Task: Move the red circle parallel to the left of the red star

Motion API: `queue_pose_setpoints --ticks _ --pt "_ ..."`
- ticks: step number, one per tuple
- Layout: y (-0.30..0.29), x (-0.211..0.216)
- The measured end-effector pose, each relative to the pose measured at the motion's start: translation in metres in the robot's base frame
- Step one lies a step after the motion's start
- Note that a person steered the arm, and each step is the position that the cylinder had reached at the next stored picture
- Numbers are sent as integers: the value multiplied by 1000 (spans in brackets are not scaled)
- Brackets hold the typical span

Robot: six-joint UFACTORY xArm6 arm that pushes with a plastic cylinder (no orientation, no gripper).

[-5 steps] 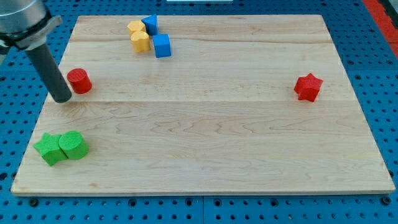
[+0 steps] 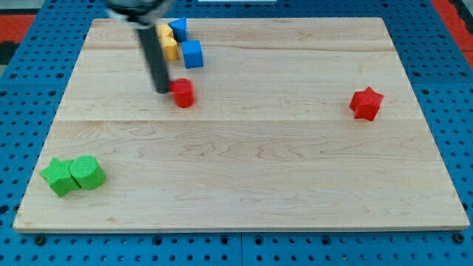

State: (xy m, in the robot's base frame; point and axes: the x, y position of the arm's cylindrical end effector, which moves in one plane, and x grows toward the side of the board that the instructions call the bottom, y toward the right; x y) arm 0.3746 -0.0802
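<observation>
The red circle (image 2: 183, 94) sits on the wooden board, left of centre and a little above the middle. My tip (image 2: 163, 90) touches its left side, and the dark rod rises from there toward the view's top. The red star (image 2: 366, 103) lies far off at the view's right, at about the same height as the circle.
Two yellow blocks (image 2: 168, 42) and two blue blocks (image 2: 191, 54) cluster at the view's top, just right of the rod. Two green blocks (image 2: 72, 175) lie at the view's bottom left. The wooden board (image 2: 244, 177) rests on a blue pegboard.
My tip has swept to the right from the board's left edge. The red circle has slid rightward with it, about a fifth of the board's width.
</observation>
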Motion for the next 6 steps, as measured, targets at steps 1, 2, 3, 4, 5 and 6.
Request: queue_pose_setpoints --ticks 1,2,3,4,5,6 --pt "87 12" --pt "85 26" --pt "77 45" --pt "79 63" --pt "137 63" --pt "197 62"
